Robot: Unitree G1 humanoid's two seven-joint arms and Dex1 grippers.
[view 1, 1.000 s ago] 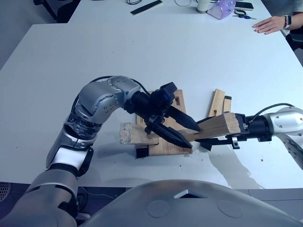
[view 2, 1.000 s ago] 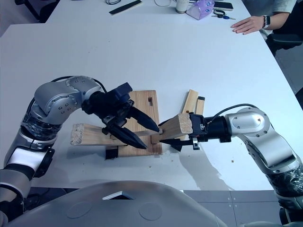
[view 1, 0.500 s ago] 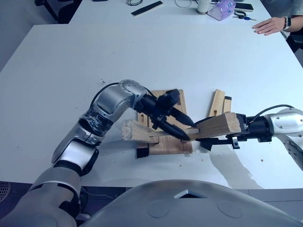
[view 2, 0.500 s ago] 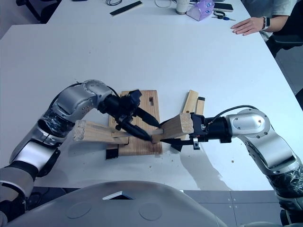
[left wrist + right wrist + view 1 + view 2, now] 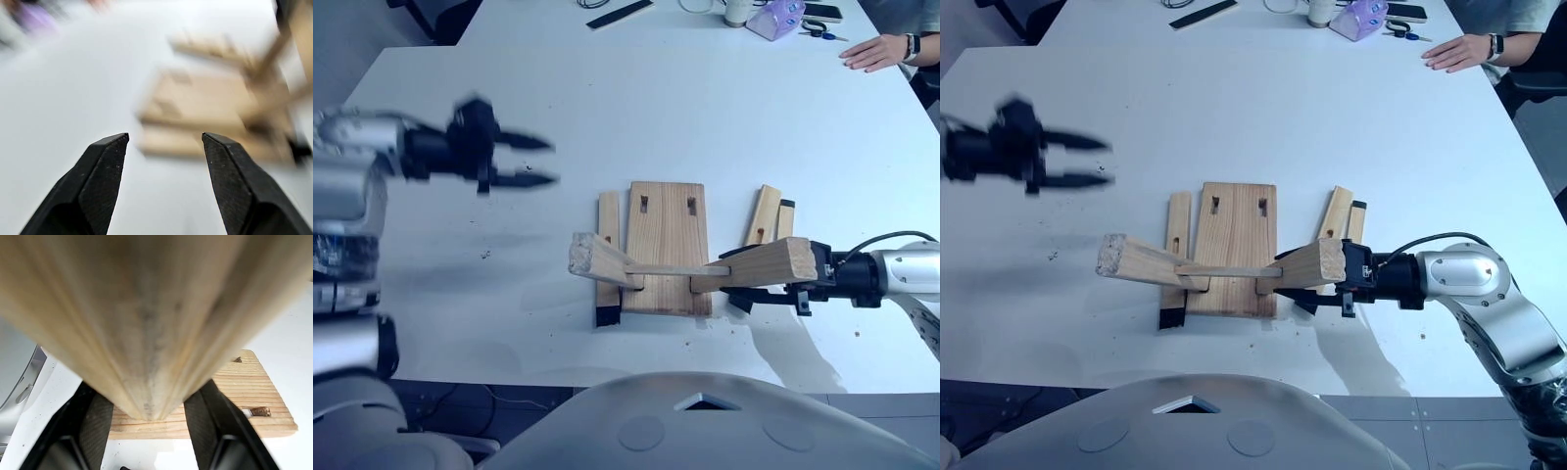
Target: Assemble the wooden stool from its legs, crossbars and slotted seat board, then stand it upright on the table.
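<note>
Well apart from the wood, at about 10 o'clock of the seat board (image 5: 668,245), my left gripper (image 5: 548,163) hangs over bare table (image 5: 724,108), fingers spread with nothing between them; it is smeared in both eye views but sharp in the left wrist view, where the wood beyond is only a tan blur. My right gripper (image 5: 736,277) comes in from 3 o'clock, pinching the right leg (image 5: 773,262) from above and below; the right wrist view has that leg so close that it hides most of the table, with my dark fingers (image 5: 95,426) pressed to either side and a corner of the board with two slots past it. A thin crossbar (image 5: 668,271) joins the right leg to the left leg (image 5: 595,257); this frame lies across the board's lower half, with its 6 o'clock edge still in view; whether the left leg's end touches the table, I cannot tell. Around it: a slotted loose piece (image 5: 608,220) lies just beside the board's 9 o'clock side, dark-tipped at its near end; two more slats (image 5: 762,213) lie at 3 o'clock, partly behind the held leg; wood crumbs (image 5: 690,343) are scattered near 6 o'clock. Along the far table edge, 12 to 1 o'clock: a black strip (image 5: 619,14); a cup (image 5: 736,10), cut off at the top; a purple pouch (image 5: 773,18); scissors (image 5: 818,32).
</note>
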